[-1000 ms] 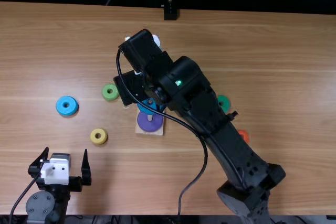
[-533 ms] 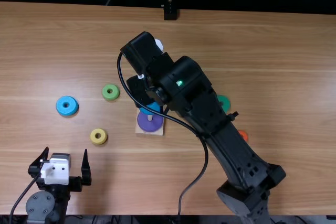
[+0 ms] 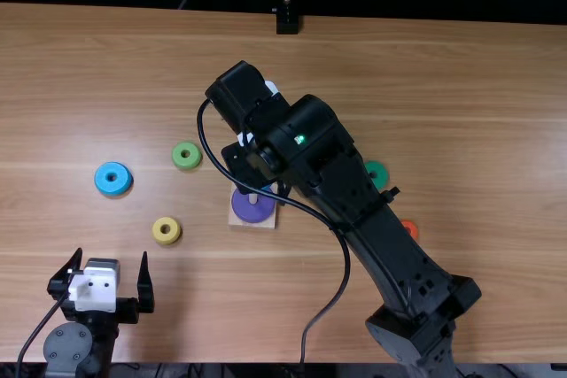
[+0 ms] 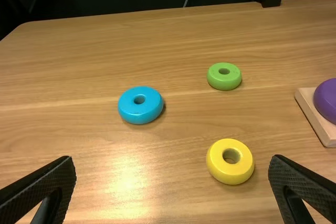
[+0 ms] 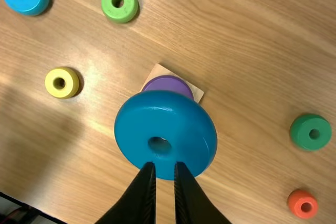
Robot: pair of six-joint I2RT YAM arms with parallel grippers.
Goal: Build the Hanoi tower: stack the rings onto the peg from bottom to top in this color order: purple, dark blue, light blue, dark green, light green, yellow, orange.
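Right wrist view: the right gripper (image 5: 165,167) is shut over the dark blue ring (image 5: 160,113) near its edge, not holding it; the ring rests on the peg. The purple ring (image 5: 168,83) sits on the wooden base (image 5: 158,70), around the peg (image 3: 253,197). I judge this to be step 2 of 7. Next, the dark blue ring wants pushing down the peg (purple first, as ordered) with the shut fingers. The left gripper (image 4: 172,159) stands wide open, holding nothing; the light blue ring (image 5: 27,3), probably step 3, lies flat on the table.
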